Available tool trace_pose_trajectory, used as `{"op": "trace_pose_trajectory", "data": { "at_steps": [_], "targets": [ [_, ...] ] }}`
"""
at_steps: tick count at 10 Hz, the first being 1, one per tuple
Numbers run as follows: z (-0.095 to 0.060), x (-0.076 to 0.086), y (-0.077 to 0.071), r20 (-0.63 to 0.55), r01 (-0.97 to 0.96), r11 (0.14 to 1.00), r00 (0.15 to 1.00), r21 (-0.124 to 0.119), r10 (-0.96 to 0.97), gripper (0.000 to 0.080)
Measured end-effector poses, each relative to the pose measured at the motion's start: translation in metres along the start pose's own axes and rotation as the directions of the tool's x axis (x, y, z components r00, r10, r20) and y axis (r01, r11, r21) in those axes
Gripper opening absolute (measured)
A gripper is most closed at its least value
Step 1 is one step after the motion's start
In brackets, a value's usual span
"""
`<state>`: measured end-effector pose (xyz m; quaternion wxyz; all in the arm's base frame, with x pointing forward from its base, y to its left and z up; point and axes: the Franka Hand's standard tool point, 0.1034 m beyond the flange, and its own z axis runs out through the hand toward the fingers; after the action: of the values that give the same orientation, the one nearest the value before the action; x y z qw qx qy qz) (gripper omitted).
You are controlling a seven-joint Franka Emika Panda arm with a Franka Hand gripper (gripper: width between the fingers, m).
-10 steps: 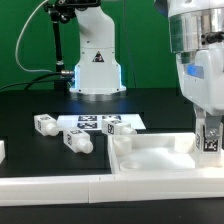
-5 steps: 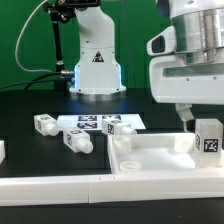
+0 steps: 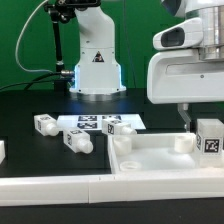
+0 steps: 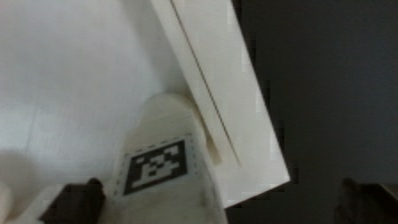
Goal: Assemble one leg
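Opened wider, pincer (image 3: 186, 116) straddles leg (image 3: 208, 136) above black table (image 3: 30, 105).

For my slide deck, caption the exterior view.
Tagged leg stands upright in the white tray part while three spare legs wait beside the marker board.

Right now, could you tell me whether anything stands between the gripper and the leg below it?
Nothing visible does. The gripper hangs open around the top of the leg, which stands upright at a corner of the white tray part.
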<state>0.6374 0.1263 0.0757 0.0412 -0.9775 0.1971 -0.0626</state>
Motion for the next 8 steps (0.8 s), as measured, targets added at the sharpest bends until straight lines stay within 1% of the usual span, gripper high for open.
{"op": "trace_pose_trajectory", "data": {
  "at_steps": [1,2,3,4,5,6,7,8],
  "targets": [
    [0.000,0.000,0.000,0.000,-0.022,1.000,1.000,0.000,0.022,0.0624],
    [0.000,0.000,0.000,0.000,-0.036,0.999,0.999,0.000,0.036,0.0624],
    [0.001,0.001,0.004,0.002,-0.092,0.996,0.996,-0.005,0.092,0.0420],
    [0.002,-0.001,0.010,0.010,-0.180,0.984,0.984,-0.018,0.180,0.0420],
    [0.002,-0.002,0.011,0.015,-0.236,0.972,0.972,-0.022,0.236,0.0287],
    [0.002,-0.002,0.011,0.013,-0.324,0.946,0.946,-0.022,0.324,0.0287],
    [0.003,-0.004,0.009,0.010,-0.463,0.886,0.886,-0.026,0.463,0.0287],
    [0.003,-0.005,0.007,0.008,-0.605,0.796,0.796,-0.028,0.605,0.0287]
  ]
}}
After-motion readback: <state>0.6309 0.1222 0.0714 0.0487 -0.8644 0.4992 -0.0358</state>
